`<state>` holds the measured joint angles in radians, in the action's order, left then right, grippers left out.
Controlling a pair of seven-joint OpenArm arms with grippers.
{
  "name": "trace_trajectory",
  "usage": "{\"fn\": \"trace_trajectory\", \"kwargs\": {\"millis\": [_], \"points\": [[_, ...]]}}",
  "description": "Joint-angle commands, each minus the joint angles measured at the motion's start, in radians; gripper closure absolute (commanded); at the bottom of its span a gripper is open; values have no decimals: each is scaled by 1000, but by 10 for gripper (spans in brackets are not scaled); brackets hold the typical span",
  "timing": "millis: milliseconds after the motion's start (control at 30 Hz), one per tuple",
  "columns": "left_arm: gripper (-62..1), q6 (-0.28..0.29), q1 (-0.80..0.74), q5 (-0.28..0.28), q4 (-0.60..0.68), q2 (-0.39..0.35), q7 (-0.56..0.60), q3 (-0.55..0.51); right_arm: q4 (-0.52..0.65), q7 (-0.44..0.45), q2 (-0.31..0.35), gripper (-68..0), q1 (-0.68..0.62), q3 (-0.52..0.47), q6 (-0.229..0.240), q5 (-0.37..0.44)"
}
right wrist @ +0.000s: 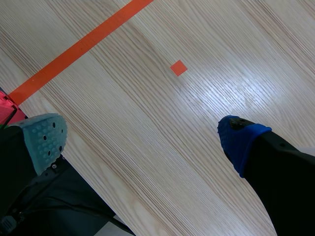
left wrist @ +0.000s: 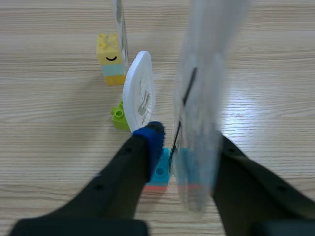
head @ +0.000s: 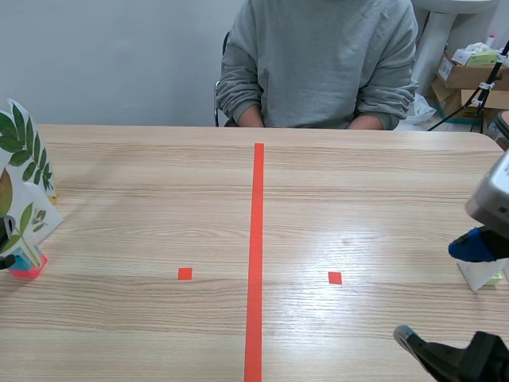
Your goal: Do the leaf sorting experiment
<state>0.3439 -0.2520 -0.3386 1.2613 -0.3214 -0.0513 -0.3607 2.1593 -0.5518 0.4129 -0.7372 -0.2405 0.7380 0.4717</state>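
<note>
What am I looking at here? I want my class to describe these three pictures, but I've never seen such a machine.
It is a robot with two black arms, each ending in a pincer-like gripper. The wide picture looks across the table toward a seated person. The other two come from cameras on each wrist. The left gripper straddles a standing leaf card in a blue block; whether it squeezes it is unclear. Ahead stand a white oval card and a yellow smiley block. The right gripper is open, holding nothing.
</note>
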Motion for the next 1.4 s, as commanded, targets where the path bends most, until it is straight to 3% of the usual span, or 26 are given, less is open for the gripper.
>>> {"fn": "trace_trajectory", "kwargs": {"millis": [0,100,133,333,533,633,767,1000,1133,1367], "points": [[-354,2,6,-6,22,-6,14,-3,4,11,11,-638,6,-5,4,3],[-590,2,6,-6,23,-6,39,-3,4,11,11,-638,6,-5,4,3],[-623,2,5,-6,25,-6,53,-3,4,11,11,-638,6,-5,4,3],[-623,51,-31,-2,109,-7,89,-42,3,-16,11,-638,6,-5,4,3],[-623,76,-176,13,375,-28,79,-79,3,-2,11,-638,7,-5,4,4],[-623,123,-269,8,507,-55,39,-68,3,35,11,-638,8,-5,3,8],[-623,123,-393,-13,638,-110,-18,-11,3,74,11,-638,8,-5,3,8],[-623,114,-537,-96,801,-153,-133,94,3,133,11,-638,8,-5,-51,11],[-623,87,-569,-95,845,-153,-172,140,2,179,11,-638,8,-5,-95,7],[-623,62,-596,-111,849,-153,-191,180,-47,283,11,-638,8,-5,-94,12]]}}
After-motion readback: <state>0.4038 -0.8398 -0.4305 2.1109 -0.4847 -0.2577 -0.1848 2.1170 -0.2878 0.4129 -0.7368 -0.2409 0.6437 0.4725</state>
